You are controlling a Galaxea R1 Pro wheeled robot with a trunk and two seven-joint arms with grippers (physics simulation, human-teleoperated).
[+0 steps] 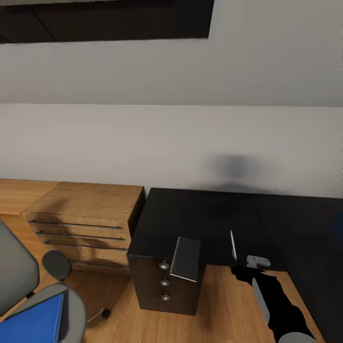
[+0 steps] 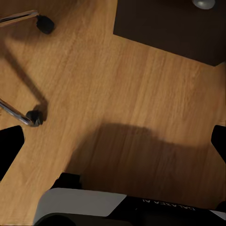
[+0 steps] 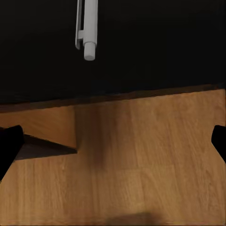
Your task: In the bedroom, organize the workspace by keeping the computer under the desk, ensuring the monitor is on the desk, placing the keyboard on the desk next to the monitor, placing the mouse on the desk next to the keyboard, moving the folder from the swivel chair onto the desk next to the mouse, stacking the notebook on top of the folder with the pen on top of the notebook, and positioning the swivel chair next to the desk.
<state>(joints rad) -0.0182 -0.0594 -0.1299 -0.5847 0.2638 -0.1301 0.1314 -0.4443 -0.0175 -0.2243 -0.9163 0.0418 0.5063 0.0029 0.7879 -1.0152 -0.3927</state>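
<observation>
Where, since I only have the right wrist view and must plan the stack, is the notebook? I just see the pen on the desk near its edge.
Observer: The notebook lies at the left front corner of the desk, above the drawer knobs and overhanging the edge. It is to the left of the pen.
Operator: And the folder?
Observer: The folder is on the seat of the swivel chair, at the lower left of the head view.
Operator: Is the left arm busy?
Observer: No. The left arm's jaws stand open and empty over the wooden floor, near a chair castor.
</observation>
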